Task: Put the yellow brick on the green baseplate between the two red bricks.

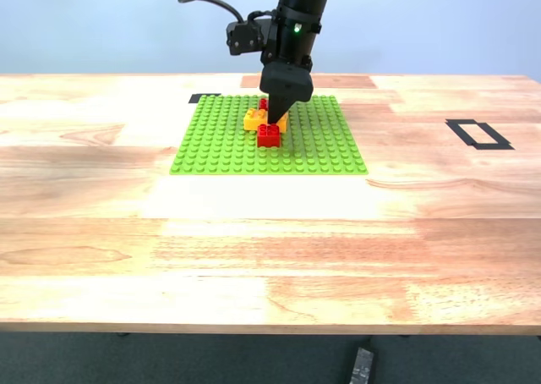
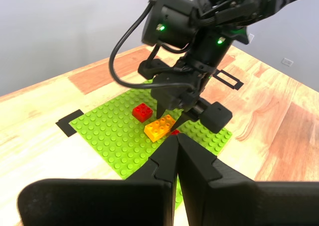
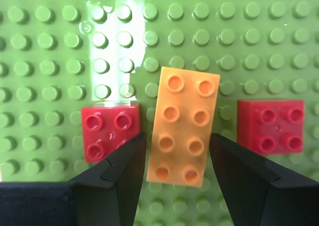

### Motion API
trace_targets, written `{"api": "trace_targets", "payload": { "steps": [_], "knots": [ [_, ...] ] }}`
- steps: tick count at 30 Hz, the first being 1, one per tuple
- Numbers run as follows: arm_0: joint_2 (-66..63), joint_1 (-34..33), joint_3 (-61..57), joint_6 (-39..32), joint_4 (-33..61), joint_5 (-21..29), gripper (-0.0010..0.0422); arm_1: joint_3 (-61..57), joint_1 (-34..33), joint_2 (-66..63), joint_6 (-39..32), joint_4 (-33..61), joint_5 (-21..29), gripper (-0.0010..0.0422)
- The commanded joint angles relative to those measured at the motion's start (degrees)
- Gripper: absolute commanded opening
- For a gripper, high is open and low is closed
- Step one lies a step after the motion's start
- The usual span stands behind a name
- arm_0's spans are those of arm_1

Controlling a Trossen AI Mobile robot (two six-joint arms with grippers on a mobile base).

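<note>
one wooden bench [image 1: 254, 257] carries one green baseplate [image 1: 330, 151], a square field of studs, with two black tape outlines on the bench beyond it: one rectangle [image 1: 478, 134] toward the exterior view's right, one partly hidden mark [image 1: 203, 98] at the plate's far corner. one black arm [image 1: 292, 29], a green light on it, reaches down over the plate. my second gripper [image 3: 175, 159] hangs right over the yellow brick [image 3: 184, 125], its fingers [image 3: 124, 176] parted on either side of the brick's near end, apart from it. my first gripper [image 2: 177, 146] has its fingers pressed together, empty. the one yellow brick lies slightly askew on the plate between two red bricks [image 3: 110, 132] [image 3: 270, 125]. no readable writing shows.
</note>
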State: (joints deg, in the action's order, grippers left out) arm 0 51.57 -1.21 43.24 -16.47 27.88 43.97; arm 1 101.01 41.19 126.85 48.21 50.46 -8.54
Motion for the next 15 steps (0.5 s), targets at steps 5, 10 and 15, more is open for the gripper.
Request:
{"api": "trace_targets", "payload": {
  "steps": [5,10,15],
  "knots": [
    [0.0,0.0,0.0,0.0,0.0,0.0,0.0000,-0.8,0.4,-2.2,-0.3,-0.3,0.2,0.0177],
    [0.0,-0.1,0.0,0.0,0.0,0.0,0.0000,-0.5,0.4,-2.5,-0.9,-0.7,0.1,0.0150],
    [0.0,-0.1,0.0,0.0,0.0,0.0,0.0000,-0.5,0.4,-1.8,-1.5,-0.8,-0.2,0.0072]
  ]
}}
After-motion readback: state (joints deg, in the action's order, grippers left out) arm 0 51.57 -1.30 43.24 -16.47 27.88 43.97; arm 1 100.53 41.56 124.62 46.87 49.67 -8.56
